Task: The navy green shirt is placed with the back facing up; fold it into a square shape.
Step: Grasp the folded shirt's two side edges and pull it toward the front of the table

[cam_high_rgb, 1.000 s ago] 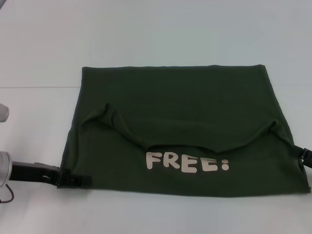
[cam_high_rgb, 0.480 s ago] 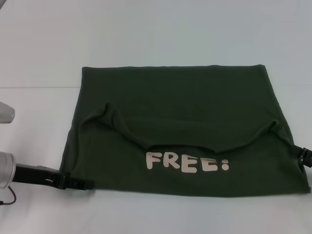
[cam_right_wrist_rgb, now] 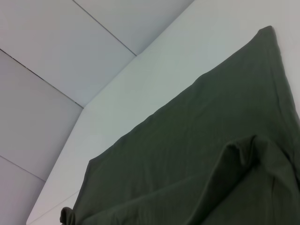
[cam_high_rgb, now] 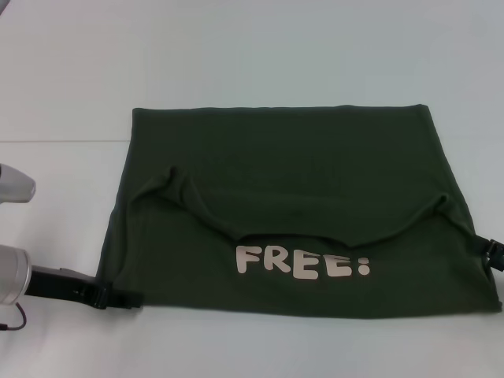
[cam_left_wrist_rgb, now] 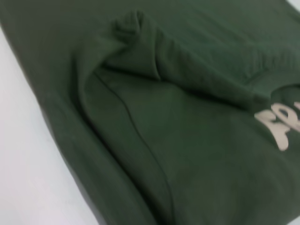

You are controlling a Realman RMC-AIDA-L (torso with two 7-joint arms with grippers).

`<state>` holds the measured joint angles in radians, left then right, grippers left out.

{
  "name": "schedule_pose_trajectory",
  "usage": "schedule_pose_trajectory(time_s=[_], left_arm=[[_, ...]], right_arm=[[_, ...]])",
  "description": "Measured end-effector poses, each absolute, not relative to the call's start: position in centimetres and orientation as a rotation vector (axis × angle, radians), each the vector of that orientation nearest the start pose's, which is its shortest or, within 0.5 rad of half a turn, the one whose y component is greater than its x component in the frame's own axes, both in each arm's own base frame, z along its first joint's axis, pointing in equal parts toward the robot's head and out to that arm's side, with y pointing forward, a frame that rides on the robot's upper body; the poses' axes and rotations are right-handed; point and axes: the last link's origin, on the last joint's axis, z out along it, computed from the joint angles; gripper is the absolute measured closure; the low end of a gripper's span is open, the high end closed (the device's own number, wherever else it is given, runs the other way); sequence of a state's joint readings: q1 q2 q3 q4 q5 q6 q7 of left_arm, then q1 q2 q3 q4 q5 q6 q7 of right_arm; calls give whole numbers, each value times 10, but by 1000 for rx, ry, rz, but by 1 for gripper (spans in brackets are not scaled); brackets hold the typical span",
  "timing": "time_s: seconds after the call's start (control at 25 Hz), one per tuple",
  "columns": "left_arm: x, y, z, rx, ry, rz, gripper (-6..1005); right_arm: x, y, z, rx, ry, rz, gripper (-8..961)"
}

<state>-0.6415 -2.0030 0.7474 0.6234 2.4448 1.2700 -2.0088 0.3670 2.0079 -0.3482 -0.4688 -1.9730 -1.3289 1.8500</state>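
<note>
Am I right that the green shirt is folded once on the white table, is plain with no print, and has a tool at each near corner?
Not quite: the shirt is not plain. The head view shows pale lettering reading "FREE:" near its front edge. The rest holds: it lies folded on the white table, with the left tool and right tool at its near corners.
</note>
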Motion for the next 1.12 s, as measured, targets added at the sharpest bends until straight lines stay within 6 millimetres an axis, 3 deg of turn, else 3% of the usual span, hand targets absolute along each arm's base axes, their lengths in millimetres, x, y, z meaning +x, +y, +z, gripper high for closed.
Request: schedule_pose_trajectory(time_s=[0.16, 0.56, 0.8, 1.0, 1.12], left_arm=[[-312, 367, 6, -2469, -1286, -9, 474], [-308, 368, 4, -2485, -1285, -13, 717], [-308, 369, 6, -2483, -1286, -19, 926], [-307, 370, 9, -2478, -1286, -30, 937], [-307, 370, 11, -2478, -1292, -45, 937]], right_arm=[[376, 297, 42, -1849, 1612, 917, 21], [376, 297, 41, -1849, 1613, 913, 22], [375, 298, 41, -1866, 1617, 901, 22], [373, 302, 46, -1892, 1661, 860, 23], [371, 309, 59, -1921, 1744, 758, 23]])
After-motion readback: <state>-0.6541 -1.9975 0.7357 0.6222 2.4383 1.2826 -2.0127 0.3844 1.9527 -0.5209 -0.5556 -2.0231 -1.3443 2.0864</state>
